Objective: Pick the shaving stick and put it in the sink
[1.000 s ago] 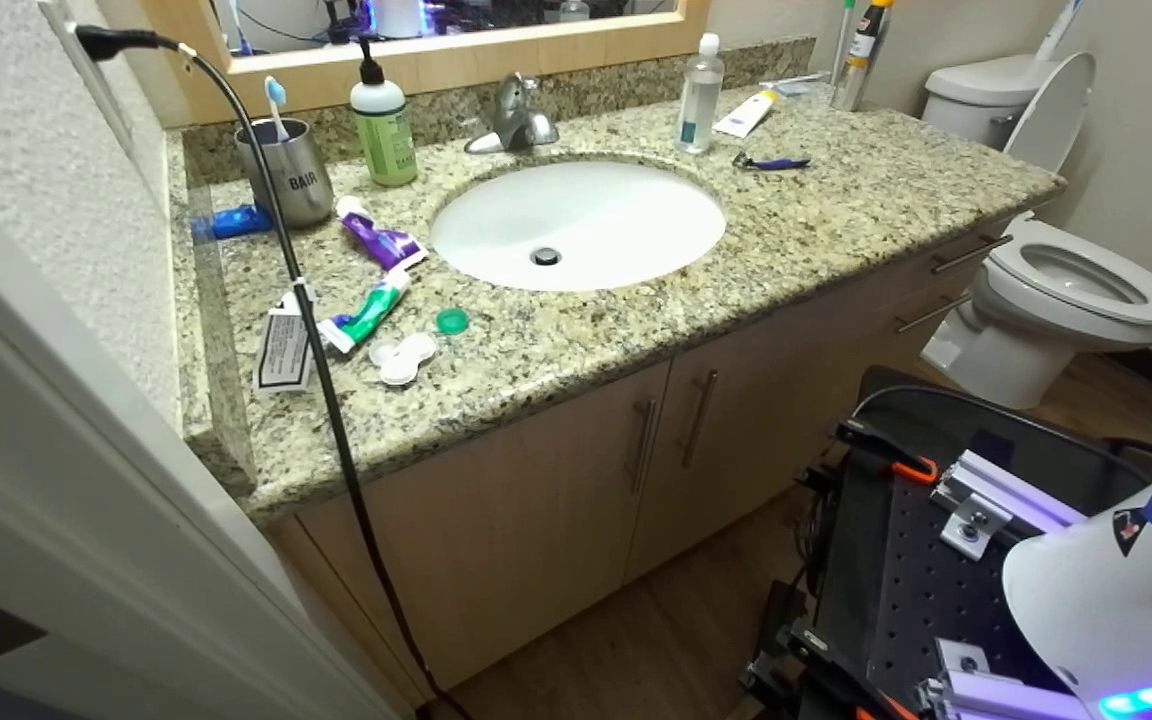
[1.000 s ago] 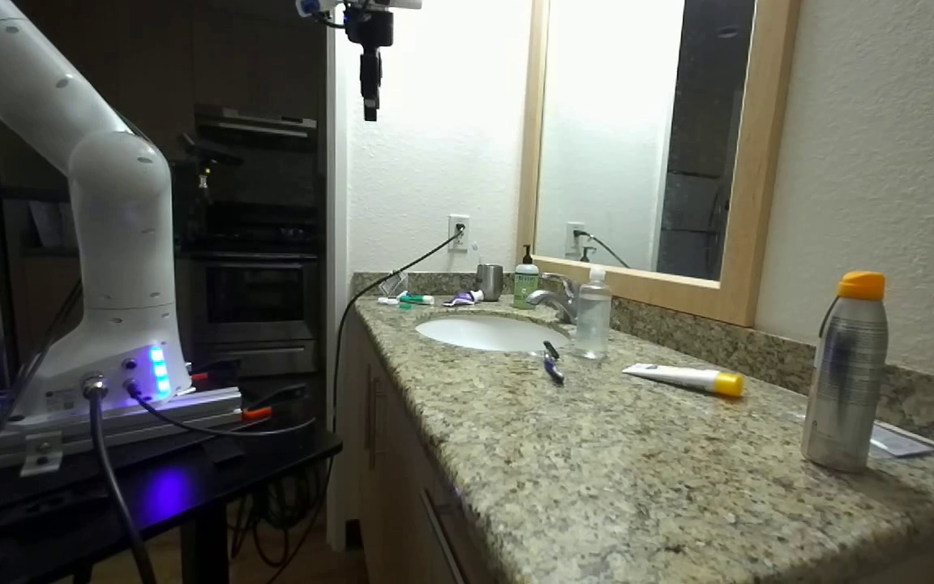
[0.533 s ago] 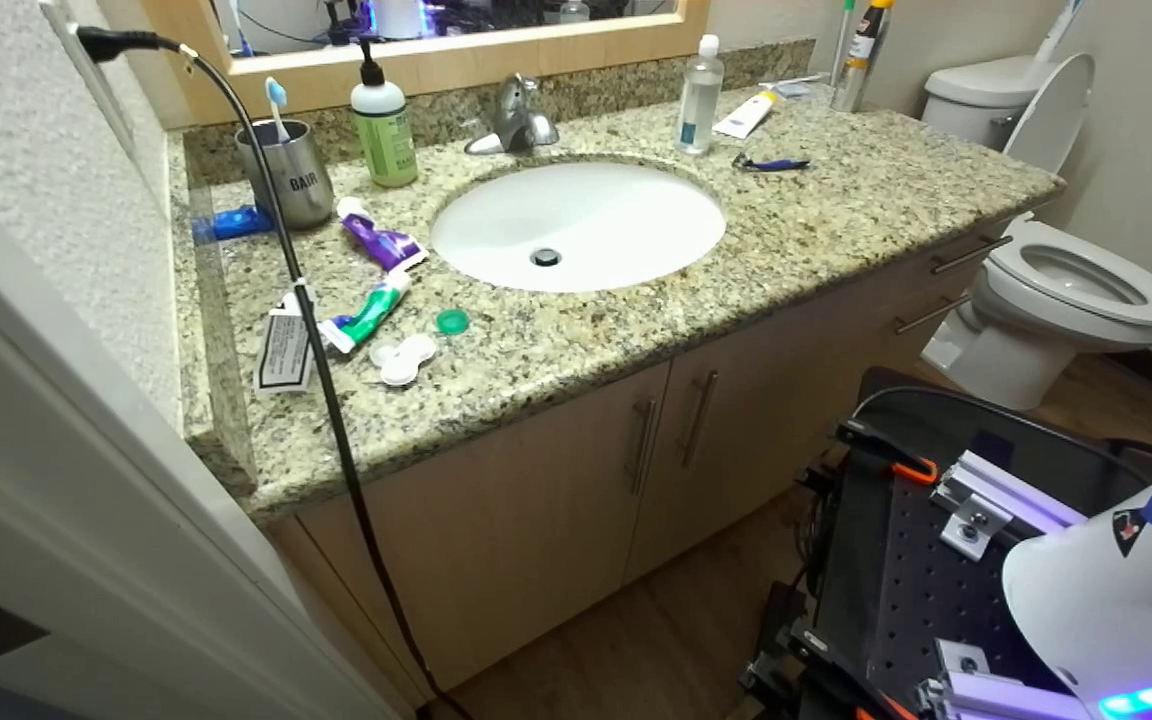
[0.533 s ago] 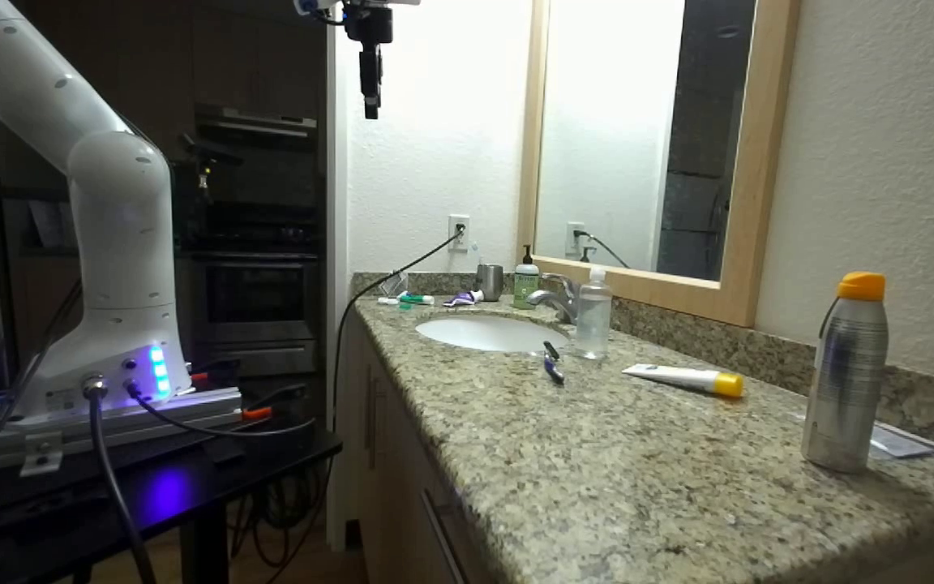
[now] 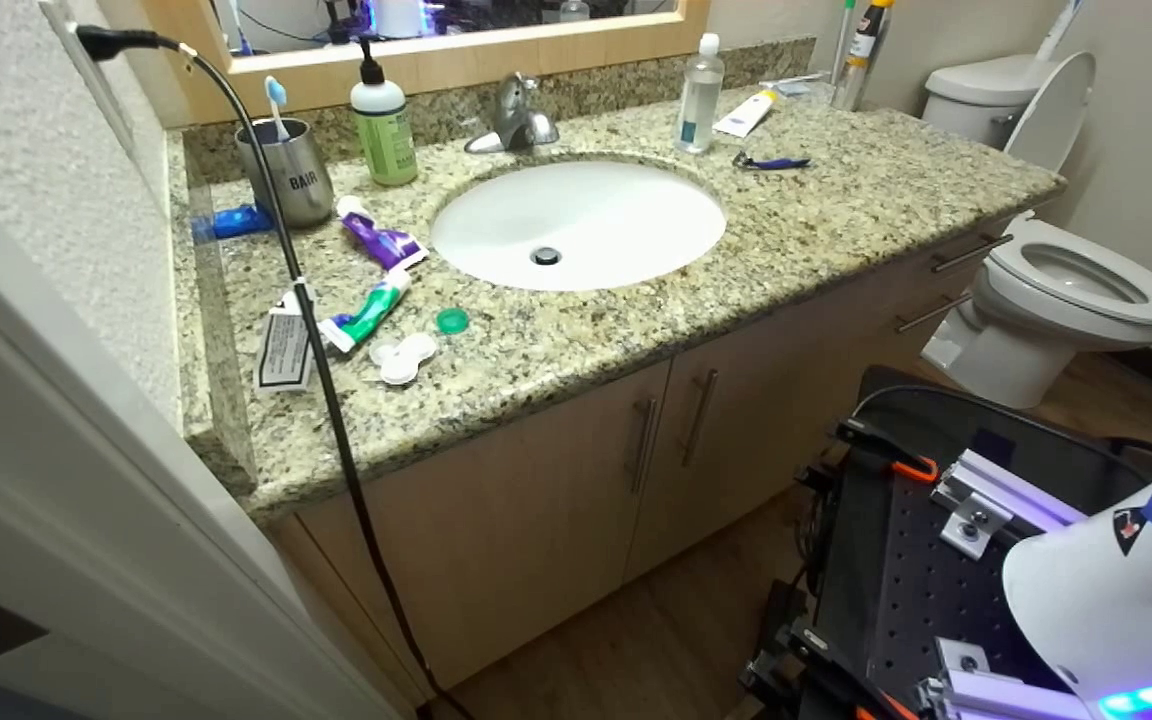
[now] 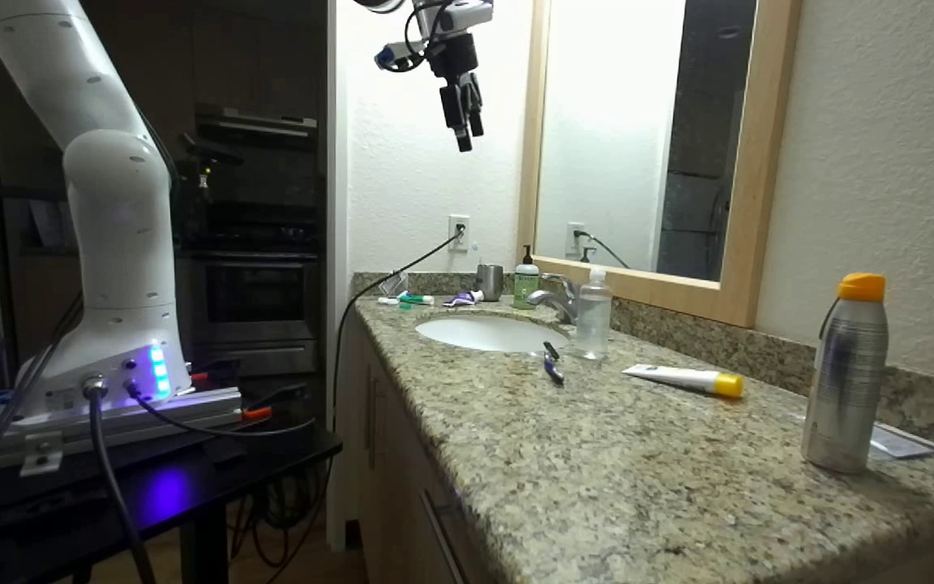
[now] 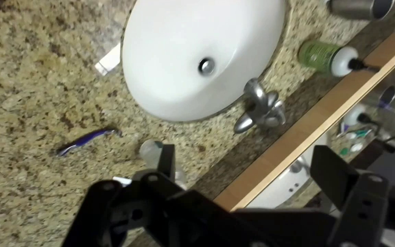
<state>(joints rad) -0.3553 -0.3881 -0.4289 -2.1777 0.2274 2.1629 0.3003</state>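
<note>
The shaving stick, a slim dark blue-purple razor, lies on the granite counter just beside the sink's rim in both exterior views (image 5: pixel 778 164) (image 6: pixel 553 369). It also shows at left in the wrist view (image 7: pixel 84 139). The sink, an oval white basin, shows in both exterior views (image 5: pixel 626 225) (image 6: pixel 479 332) and at the top of the wrist view (image 7: pixel 159 65). My gripper (image 6: pixel 471 139) hangs tilted in the air, high above the counter. In the wrist view my gripper (image 7: pixel 243 149) is open, its two fingers wide apart with nothing between them. The gripper is outside the view that shows the toilet.
A clear bottle (image 5: pixel 700 105) stands beside the razor. The faucet (image 5: pixel 518 120) and green soap bottle (image 5: pixel 388 140) stand behind the sink. A yellow-capped tube (image 6: pixel 682 380) and a spray can (image 6: pixel 846 389) are farther along. A wood-framed mirror (image 7: pixel 286 137) is behind. A black cable (image 5: pixel 336 400) crosses the counter.
In an exterior view the arm has swung to the right and slightly down. The gripper, upright before, is now tilted, with both fingers showing. The razor and other objects have not moved.
</note>
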